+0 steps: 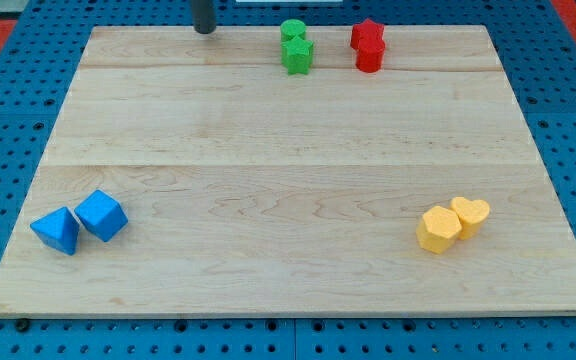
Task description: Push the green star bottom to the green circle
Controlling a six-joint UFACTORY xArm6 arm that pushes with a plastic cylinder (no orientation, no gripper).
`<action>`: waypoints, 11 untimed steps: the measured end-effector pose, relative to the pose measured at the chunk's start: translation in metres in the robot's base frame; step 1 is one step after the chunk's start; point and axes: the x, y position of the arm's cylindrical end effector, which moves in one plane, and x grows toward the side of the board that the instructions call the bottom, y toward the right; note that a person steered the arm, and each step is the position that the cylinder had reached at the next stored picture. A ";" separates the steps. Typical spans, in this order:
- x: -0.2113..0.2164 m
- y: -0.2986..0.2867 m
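Note:
The green circle (292, 30) sits near the view's top edge of the wooden board (288, 150). The green star (298, 54) lies just below it, touching it. My tip (204, 30) is at the top edge of the board, well to the view's left of both green blocks and apart from them.
A red star (367, 34) and a red block (370, 58) touch each other right of the green pair. A blue triangle (57, 231) and a blue cube (101, 215) sit at the bottom left. A yellow hexagon (438, 230) and yellow heart (471, 213) sit at the bottom right.

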 end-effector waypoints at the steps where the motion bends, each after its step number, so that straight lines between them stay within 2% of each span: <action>1: 0.002 0.094; 4: 0.002 0.113; 5: 0.001 0.103; 8: 0.072 0.086; 11: 0.081 0.097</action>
